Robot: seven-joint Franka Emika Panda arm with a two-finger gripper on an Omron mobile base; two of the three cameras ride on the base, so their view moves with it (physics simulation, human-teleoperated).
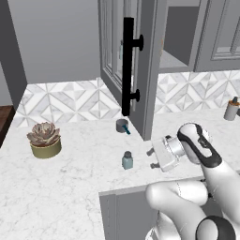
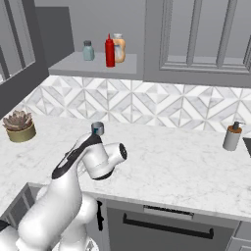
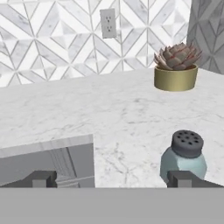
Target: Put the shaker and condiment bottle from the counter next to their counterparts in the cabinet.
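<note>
Shaker (image 1: 127, 160) upright on white marble counter (image 1: 70, 187), just left of gripper (image 1: 151, 159), fingers spread wide and holding nothing. Seen from the hand, shaker (image 3: 183, 156) just behind one fingertip (image 3: 181, 178). Small grey cup (image 1: 122, 125) farther back by open cabinet door (image 1: 136, 65) with black bar handle (image 1: 127, 65). Potted succulent (image 1: 45, 139) well to the left. Red condiment bottle (image 2: 110, 51) on cabinet shelf (image 2: 88, 65), between pale jar (image 2: 88, 50) and orange bottle (image 2: 118, 47).
</note>
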